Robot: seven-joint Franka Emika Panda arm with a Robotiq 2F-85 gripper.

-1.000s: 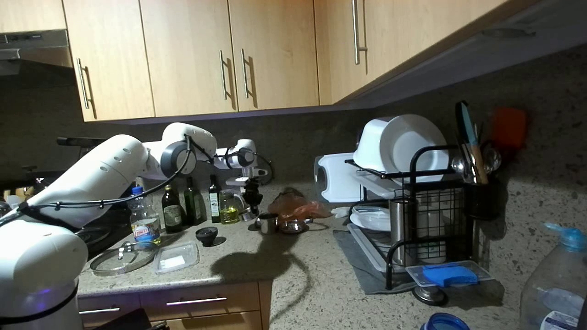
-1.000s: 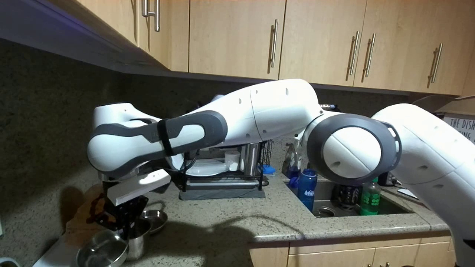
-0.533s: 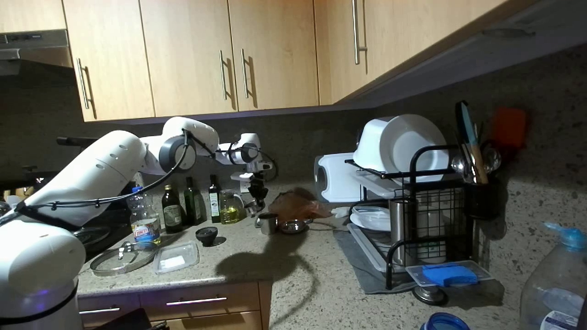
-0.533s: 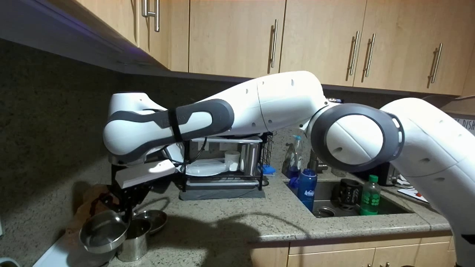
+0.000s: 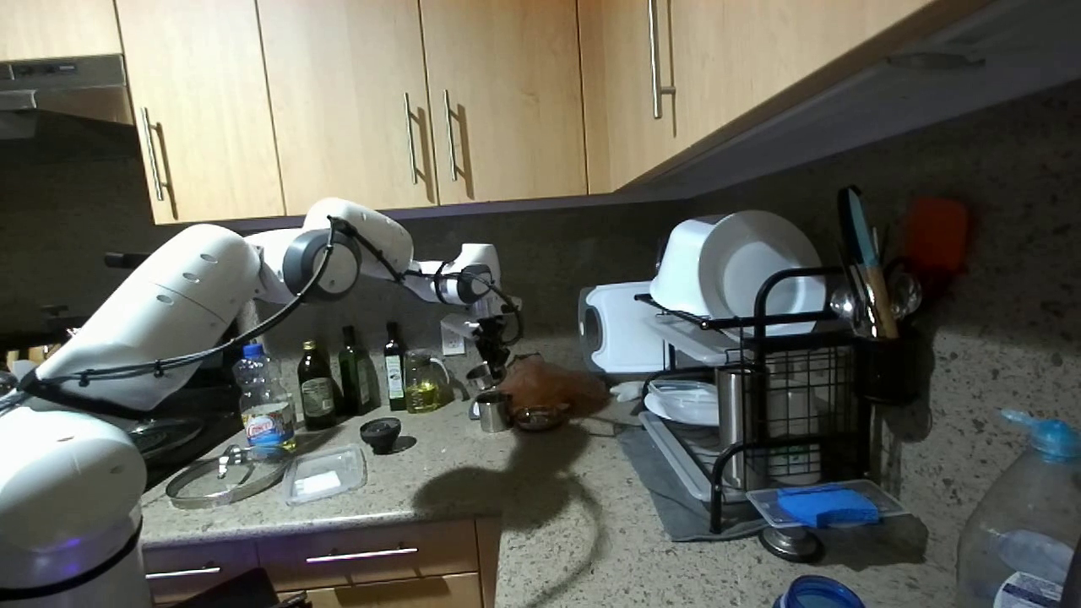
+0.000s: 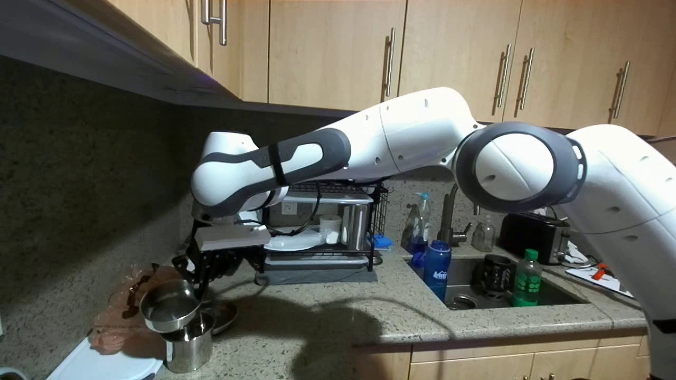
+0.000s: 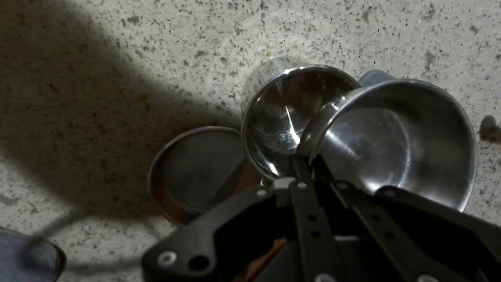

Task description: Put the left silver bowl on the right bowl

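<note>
Wrist view showed the gripper [image 7: 310,166] pinching the rim of the left silver bowl [image 7: 395,133], raised partly over the steel cup [image 7: 287,107]. Transport seemed the step in hand; next called for clearing the cup, then descending onto the right bowl [image 7: 197,168] at the cup's opposite side.

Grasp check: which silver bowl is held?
In both exterior views, the left silver bowl, rim pinched by the gripper; the right bowl rests on the counter.

Silver bowl [image 6: 169,306] higher, gripper [image 7: 311,164] too, seemingly nearer cup [image 6: 190,351]
</note>
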